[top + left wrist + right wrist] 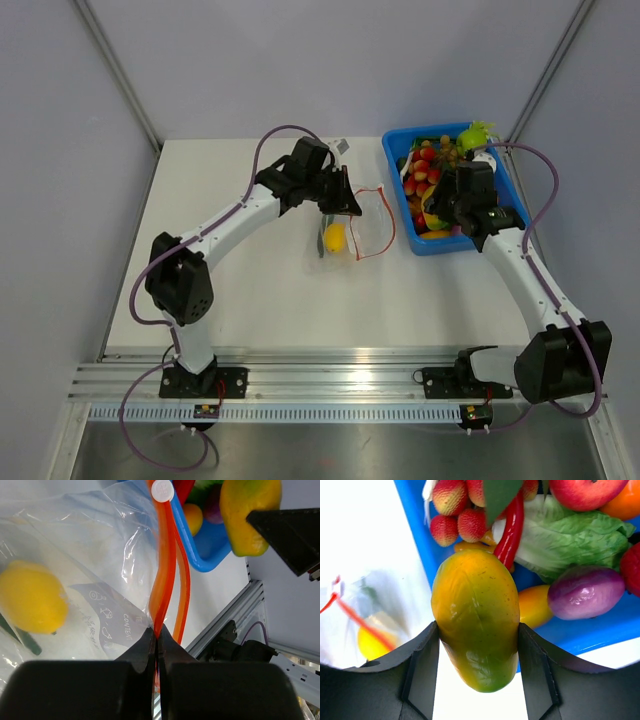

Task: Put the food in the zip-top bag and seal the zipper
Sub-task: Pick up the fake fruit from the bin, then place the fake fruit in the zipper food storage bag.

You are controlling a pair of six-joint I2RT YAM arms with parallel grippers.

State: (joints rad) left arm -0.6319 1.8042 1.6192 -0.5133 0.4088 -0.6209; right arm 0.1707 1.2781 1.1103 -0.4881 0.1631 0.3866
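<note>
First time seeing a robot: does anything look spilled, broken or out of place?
Nothing stands out. The left gripper pinches the zipper of the zip-top bag, a yellow fruit shows through its plastic, and the right gripper holds a mango at the edge of the blue bin.

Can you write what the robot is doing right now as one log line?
left gripper: shut on zipper | right gripper: gripping mango by blue bin | zip-top bag: yellow fruit inside, unsealed
</note>
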